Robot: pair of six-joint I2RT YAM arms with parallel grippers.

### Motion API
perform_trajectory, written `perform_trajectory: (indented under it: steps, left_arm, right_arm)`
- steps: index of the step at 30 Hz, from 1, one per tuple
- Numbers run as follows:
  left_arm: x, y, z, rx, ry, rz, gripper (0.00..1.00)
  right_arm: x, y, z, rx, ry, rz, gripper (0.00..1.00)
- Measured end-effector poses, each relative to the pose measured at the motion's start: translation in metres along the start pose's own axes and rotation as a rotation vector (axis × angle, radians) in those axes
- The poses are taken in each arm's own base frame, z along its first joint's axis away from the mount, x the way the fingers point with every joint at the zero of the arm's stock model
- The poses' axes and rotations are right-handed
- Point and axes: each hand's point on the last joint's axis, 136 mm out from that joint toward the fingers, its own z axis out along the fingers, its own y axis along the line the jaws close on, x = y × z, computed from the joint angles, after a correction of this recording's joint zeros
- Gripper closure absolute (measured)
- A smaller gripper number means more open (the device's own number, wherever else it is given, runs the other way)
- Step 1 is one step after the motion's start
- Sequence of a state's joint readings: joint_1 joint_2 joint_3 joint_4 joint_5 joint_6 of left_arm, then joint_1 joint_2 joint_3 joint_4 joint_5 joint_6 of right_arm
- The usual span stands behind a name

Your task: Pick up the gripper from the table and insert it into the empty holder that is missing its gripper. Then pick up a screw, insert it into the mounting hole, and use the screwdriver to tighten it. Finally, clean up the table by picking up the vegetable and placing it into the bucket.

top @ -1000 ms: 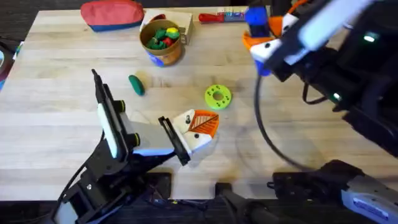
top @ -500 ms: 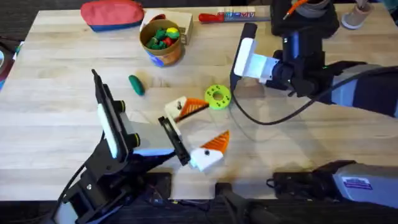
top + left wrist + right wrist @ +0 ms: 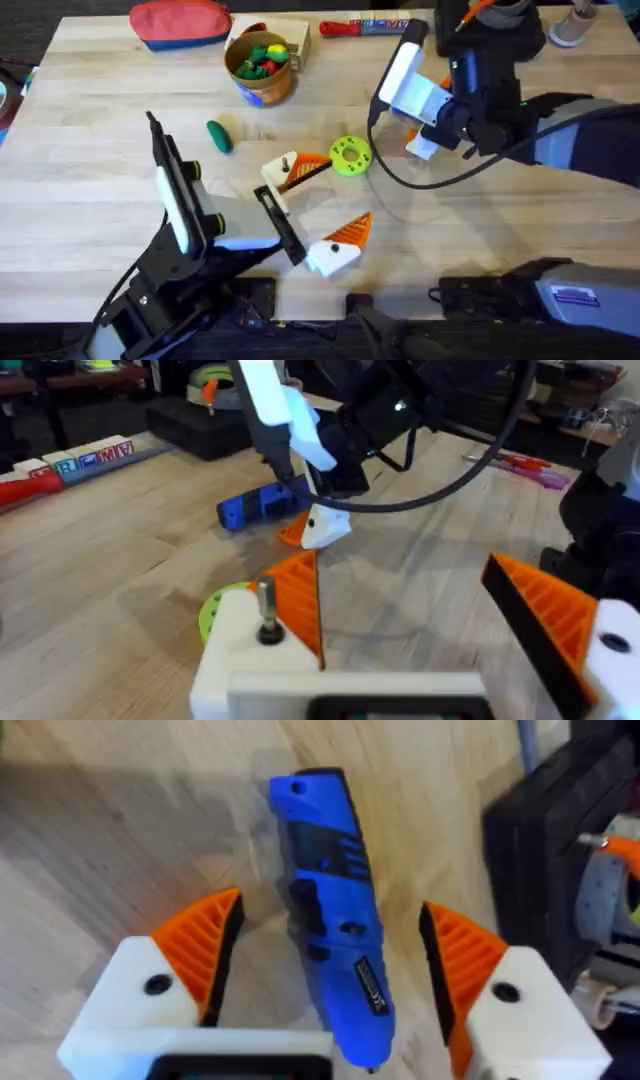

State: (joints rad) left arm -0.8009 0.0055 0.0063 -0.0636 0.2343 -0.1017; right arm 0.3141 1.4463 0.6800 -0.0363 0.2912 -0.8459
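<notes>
Right wrist view | screwdriver [image 3: 333, 950] lies on the table at frame centre, between the spread fingers of the right gripper [image 3: 330, 970] | long axis runs away from the claw, parallel to the pads | right arm is nearer; pads not yet touching.

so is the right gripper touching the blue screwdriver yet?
Apart. In the right wrist view the screwdriver lies on the table between the open right gripper pads, with bare wood showing on both sides of it.
</notes>
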Motion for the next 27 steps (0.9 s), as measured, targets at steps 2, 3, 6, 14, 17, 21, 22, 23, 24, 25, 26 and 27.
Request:
perform_trajectory:
  steps: [2, 3, 6, 14, 17, 21, 22, 23, 24, 25, 26, 27]
  left_arm:
    - [-0.001, 0.002, 0.0, -0.01, -0.004, -0.002, 0.004]
    - [-0.002, 0.004, 0.0, -0.022, -0.007, -0.011, 0.002]
    - [-0.002, 0.014, -0.001, -0.084, -0.012, -0.079, 0.001]
    - [-0.024, 0.046, -0.035, -0.354, 0.086, -0.272, 0.001]
    - [-0.066, 0.06, -0.066, -0.531, 0.145, -0.347, 0.001]
    - [-0.077, 0.071, -0.073, -0.672, 0.321, -0.371, 0.001]
    - [-0.078, 0.075, -0.073, -0.706, 0.376, -0.372, 0.001]
    - [-0.08, 0.079, -0.07, -0.734, 0.418, -0.374, 0.001]
    - [-0.082, 0.082, -0.066, -0.756, 0.448, -0.38, 0.001]
    - [-0.084, 0.086, -0.059, -0.772, 0.477, -0.385, 0.001]
    - [-0.085, 0.089, -0.052, -0.782, 0.5, -0.393, 0.001]
    - [-0.085, 0.091, -0.045, -0.785, 0.522, -0.4, 0.001]
  right_arm:
    - [0.002, 0.002, -0.006, -0.01, 0.006, 0.048, 0.011]
    - [0.003, 0.002, -0.01, -0.011, 0.006, 0.075, 0.011]
    - [-0.001, -0.005, -0.027, 0.007, -0.02, 0.191, 0.011]
    - [-0.036, -0.035, -0.082, 0.019, -0.248, 0.521, 0.01]
    - [-0.061, -0.046, -0.108, -0.019, -0.412, 0.635, 0.01]
    - [-0.077, -0.051, -0.118, -0.055, -0.502, 0.688, 0.01]
    - [-0.08, -0.051, -0.12, -0.064, -0.52, 0.699, 0.01]
    - [-0.083, -0.052, -0.121, -0.071, -0.536, 0.708, 0.01]
    - [-0.086, -0.052, -0.123, -0.079, -0.548, 0.714, 0.01]
    - [-0.087, -0.052, -0.123, -0.088, -0.554, 0.722, 0.01]
    - [-0.088, -0.051, -0.124, -0.095, -0.557, 0.728, 0.01]
    - [-0.088, -0.05, -0.124, -0.103, -0.56, 0.732, 0.01]
